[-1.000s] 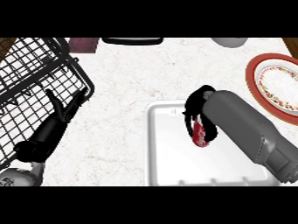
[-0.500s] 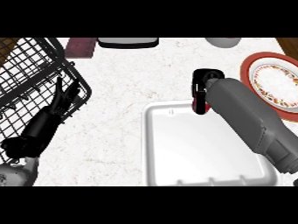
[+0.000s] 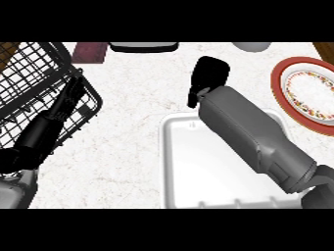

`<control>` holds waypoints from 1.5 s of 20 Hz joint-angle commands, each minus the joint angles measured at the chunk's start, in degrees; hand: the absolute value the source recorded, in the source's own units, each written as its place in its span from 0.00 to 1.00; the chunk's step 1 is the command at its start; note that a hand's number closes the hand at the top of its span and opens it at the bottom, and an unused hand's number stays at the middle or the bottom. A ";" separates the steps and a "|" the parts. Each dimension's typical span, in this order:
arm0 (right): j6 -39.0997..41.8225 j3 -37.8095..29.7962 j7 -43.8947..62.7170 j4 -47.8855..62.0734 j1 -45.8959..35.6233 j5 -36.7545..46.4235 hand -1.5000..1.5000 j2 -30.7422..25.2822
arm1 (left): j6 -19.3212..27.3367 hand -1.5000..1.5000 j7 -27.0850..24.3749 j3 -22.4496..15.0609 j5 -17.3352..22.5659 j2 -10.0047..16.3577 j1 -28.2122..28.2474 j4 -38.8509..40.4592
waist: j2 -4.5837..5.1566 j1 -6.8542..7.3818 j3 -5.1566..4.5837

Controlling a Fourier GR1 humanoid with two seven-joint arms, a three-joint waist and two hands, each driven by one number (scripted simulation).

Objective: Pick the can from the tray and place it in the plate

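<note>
Right hand: black right hand is held over the white speckled counter, just past the far edge of the white rectangular tray; open or closed cannot be told
Can: not seen; possibly hidden by the right hand
Plate: red-rimmed patterned round plate lies near the hand's right, apart from it
Left hand: black left hand rests over the black wire basket, fingers straight

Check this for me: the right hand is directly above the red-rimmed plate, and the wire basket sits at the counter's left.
Wrong about the hand. The head view shows the right hand above the counter, just past the far edge of the white tray and well left of the red-rimmed plate, not above it. The wire basket does sit at the counter's left.
</note>
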 commanded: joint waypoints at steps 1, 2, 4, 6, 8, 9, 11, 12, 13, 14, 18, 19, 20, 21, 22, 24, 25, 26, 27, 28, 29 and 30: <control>-8.81 1.39 12.98 -2.72 -1.29 6.72 1.00 3.55 | 0.73 0.50 0.13 1.49 -0.37 -0.20 -1.11 0.35 | 0.21 -0.37 0.01; -7.21 0.69 15.04 -5.55 -2.62 6.96 1.00 2.74 | -0.29 0.50 1.22 1.19 0.44 0.67 0.64 -2.11 | -0.29 -0.60 0.02; -8.99 0.94 18.17 -5.79 -1.97 10.08 1.00 3.52 | -0.90 0.50 -0.89 1.51 0.33 1.09 3.25 -2.27 | -0.23 -0.37 0.00; -6.59 -0.57 17.63 -7.25 -2.87 11.42 1.00 -0.69 | -0.39 0.50 0.50 2.24 0.24 0.92 1.43 -1.45 | -0.21 -1.27 0.02; -8.15 -0.21 18.65 -7.73 -1.57 14.65 1.00 -2.11 | 0.25 0.50 0.08 1.91 -0.35 0.04 1.65 -1.31 | -0.14 -1.47 0.02; -6.89 -1.36 18.28 -8.01 -2.28 14.98 1.00 -3.35 | 0.10 0.50 -0.34 1.64 -1.05 -0.04 1.54 -0.27 | 0.06 -1.34 0.01; -8.40 -3.27 16.51 -7.19 -2.21 16.50 1.00 -6.07 | -1.36 0.50 3.01 2.42 0.70 0.91 -1.52 -2.35 | 0.27 -0.99 0.07; -7.49 -2.83 18.38 -7.95 -1.59 18.04 1.00 -5.28 | -0.43 0.50 2.13 1.64 0.02 -0.65 -0.66 -2.05 | 0.27 -0.87 0.04; -6.74 -2.97 18.44 -7.98 -1.37 19.14 1.00 -5.18 | 1.26 0.50 1.58 0.01 -2.24 -1.97 1.30 -2.25 | 0.35 -0.45 0.03; -5.40 -4.12 17.34 -10.46 0.19 18.43 1.00 -8.32 | -0.82 0.50 1.95 2.34 -0.19 0.36 0.98 -2.92 | 0.08 -1.06 0.04; -9.05 -8.60 15.01 -10.49 2.97 19.78 1.00 -11.33 | -0.58 0.50 0.12 1.50 -1.91 -0.64 2.48 -2.92 | 0.42 -0.38 0.04; -10.56 -9.26 13.35 -13.27 5.65 19.86 1.00 -13.52 | -0.26 0.50 1.70 1.70 -1.98 -0.63 1.78 -2.45 | 0.29 -1.06 0.07; -12.59 -10.10 13.23 -9.38 5.04 21.50 1.00 -11.44 | -1.24 0.50 1.17 1.76 -1.22 -1.54 -0.44 -1.44 | 0.77 -0.16 0.05; -12.35 -11.13 11.38 -10.53 5.84 21.42 1.00 -12.93 | -1.81 0.50 -1.90 2.81 -1.97 -1.46 -1.61 2.87 | 0.83 -0.59 0.02; -15.90 -12.53 9.51 -7.22 8.18 21.60 1.00 -13.52 | -2.89 0.50 -0.52 3.15 -0.35 0.08 1.96 -2.38 | 0.87 0.59 0.07; -18.57 -14.94 6.49 -8.93 9.60 21.93 1.00 -16.29 | -3.39 0.50 -2.23 4.09 0.13 -0.85 0.52 1.21 | 0.94 -0.05 0.05; -18.99 -16.44 5.71 -5.99 8.16 22.47 1.00 -16.02 | -2.38 0.50 0.13 1.56 -1.98 -1.74 0.49 -0.77 | 1.04 0.64 0.08; -20.37 -18.39 2.62 -7.92 9.50 21.06 1.00 -18.65 | -2.60 0.50 -0.34 3.40 -0.84 -0.98 0.99 -1.28 | 0.90 0.40 0.09; -20.89 -19.41 2.47 -6.68 8.71 21.72 1.00 -18.58 | -1.80 0.50 1.45 2.17 -1.74 -2.02 0.00 -2.10 | 0.95 0.57 0.09; -21.96 -20.65 -0.70 -7.07 10.94 20.94 1.00 -20.68 | -2.31 0.50 1.75 2.71 -1.60 -1.59 -0.26 -1.61 | 0.92 0.31 0.09; -24.45 -19.88 0.08 -7.68 14.64 22.93 1.00 -20.38 | -1.07 0.50 -0.36 2.13 -3.28 -2.60 1.53 -1.73 | 0.83 0.18 0.07; -25.95 -21.70 -1.80 -2.48 12.38 23.25 1.00 -19.86 | -3.40 0.50 0.12 3.95 -1.16 -1.48 -0.71 -0.49 | 1.16 0.91 0.08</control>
